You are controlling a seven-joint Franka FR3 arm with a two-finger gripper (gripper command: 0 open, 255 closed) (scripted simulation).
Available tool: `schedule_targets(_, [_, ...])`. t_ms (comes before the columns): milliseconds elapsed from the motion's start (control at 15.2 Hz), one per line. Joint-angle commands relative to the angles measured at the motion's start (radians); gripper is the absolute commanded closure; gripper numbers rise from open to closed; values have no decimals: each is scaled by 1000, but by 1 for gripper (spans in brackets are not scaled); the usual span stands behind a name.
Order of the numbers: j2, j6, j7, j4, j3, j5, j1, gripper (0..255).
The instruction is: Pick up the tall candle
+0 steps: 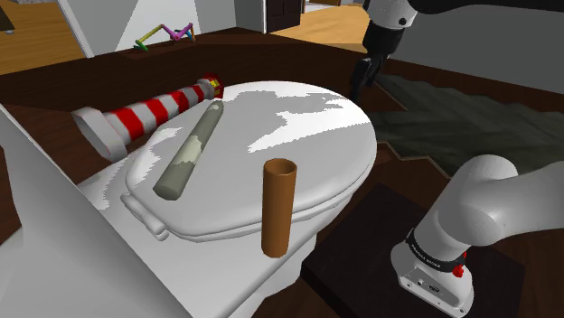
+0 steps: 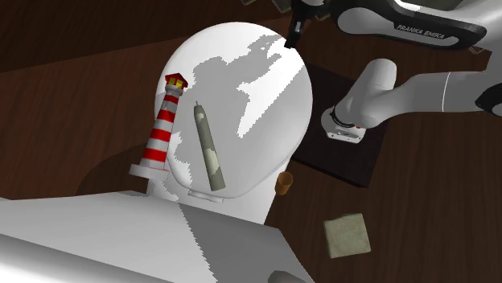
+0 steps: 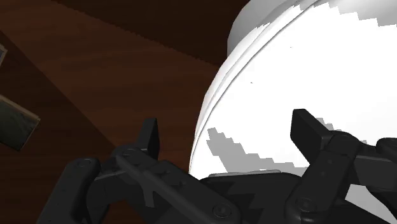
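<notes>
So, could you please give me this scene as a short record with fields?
surface: white toilet lid, closed
target: long grey-green candle, lying flat on the lid
neighbour: red-and-white lighthouse, lying on its side beside the candle
other: brown cylinder, upright at the lid's edge
gripper: gripper open, empty, over the lid's rim, apart from the candle

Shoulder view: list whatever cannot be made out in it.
1. Arm: cut off by the top edge above the hand.
2. Tall candle, lying on the toilet lid: wick too small at its far tip.
3. Colourful zigzag thing at the back: too small to name.
4. Toilet tank: cut off by the left and bottom edges.
</notes>
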Motion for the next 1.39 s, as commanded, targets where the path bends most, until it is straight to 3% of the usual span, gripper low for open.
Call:
schedule_targets(0, [0,0,0,0,0,0,0,0])
schedule_targets(660, [11,-92,502,81,301,164,-31,0])
schedule_targets(1320, [231,-145,1020,355,614,252,-141,0])
